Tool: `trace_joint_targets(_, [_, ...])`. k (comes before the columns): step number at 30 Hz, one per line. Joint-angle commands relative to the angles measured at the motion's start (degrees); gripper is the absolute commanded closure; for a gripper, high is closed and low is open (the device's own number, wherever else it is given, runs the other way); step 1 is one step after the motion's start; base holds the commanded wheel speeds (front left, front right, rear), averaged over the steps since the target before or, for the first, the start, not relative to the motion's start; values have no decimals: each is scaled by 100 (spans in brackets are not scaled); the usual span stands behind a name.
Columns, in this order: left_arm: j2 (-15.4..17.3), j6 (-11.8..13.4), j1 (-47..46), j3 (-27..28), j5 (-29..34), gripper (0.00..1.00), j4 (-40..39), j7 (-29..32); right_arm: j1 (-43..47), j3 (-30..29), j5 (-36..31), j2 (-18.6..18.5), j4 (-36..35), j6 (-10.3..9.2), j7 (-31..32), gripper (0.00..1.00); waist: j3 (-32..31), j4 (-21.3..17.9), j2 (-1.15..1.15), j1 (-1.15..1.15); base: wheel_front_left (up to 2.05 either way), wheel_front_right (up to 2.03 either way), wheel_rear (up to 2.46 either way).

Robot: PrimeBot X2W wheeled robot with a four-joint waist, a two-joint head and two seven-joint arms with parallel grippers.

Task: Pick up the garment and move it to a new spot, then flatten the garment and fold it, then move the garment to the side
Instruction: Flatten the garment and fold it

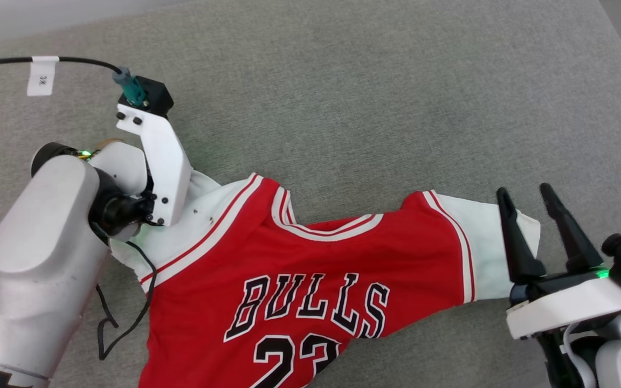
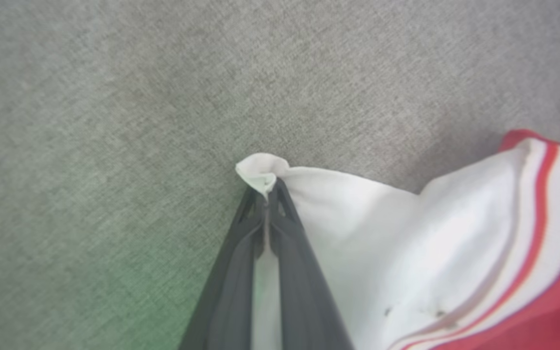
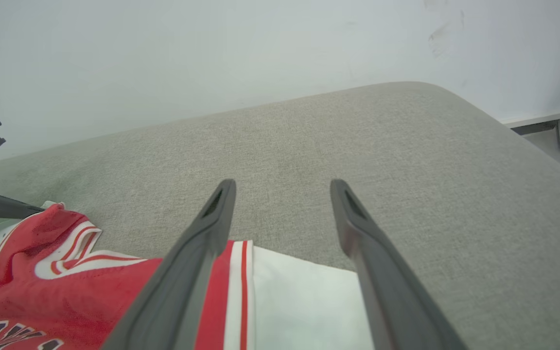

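Where the grey cushion (image 1: 343,81) comes nearest the robot, the shirt (image 1: 310,258) lies front up. Its red body runs off the near edge of the head view, with the black "23" cut off there and "BULLS" just beyond it. Farther on, the striped collar sits rumpled, and the two white sleeves spread out to either side.

The left gripper (image 2: 266,194) has its jaws pinched together on the outer corner of the sleeve on the robot's left, with a small fold of white cloth bunched at the fingertips. A few small dark spots (image 2: 388,311) mark that sleeve near the striped trim.

The right gripper (image 1: 524,189) hangs over the end of the other sleeve, jaws wide apart, with the sleeve's end lying below the gap. Whether its fingers touch the cloth I cannot tell.

Beyond the shirt, grey weave stretches to the cushion's rounded far right corner, with a white wall (image 3: 212,58) behind the far edge. A black cable (image 1: 89,60) with a white tag (image 1: 41,76) runs to the left wrist.
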Motion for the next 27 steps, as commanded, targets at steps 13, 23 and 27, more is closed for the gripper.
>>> trace_joint_targets(13, [-58, -3, 198, -76, 336, 100, -611, -1376, -272, -1408, 881, -754, 880, -3, 2418, 0, -427, 823, 0, 0, 0, 0, 0])
trace_joint_targets(23, [-2, 91, 328, -126, 421, 100, -1393, -1527, -482, -1714, 1017, -970, 1455, -3, 4209, 0, -320, 1226, 0, 0, 0, 0, 0])
trace_joint_targets(27, [12, 134, 376, -148, 423, 100, -1577, -1550, -541, -1683, 1065, -848, 1767, -4, 4817, 0, -220, 1306, 0, 0, 0, 0, 0])
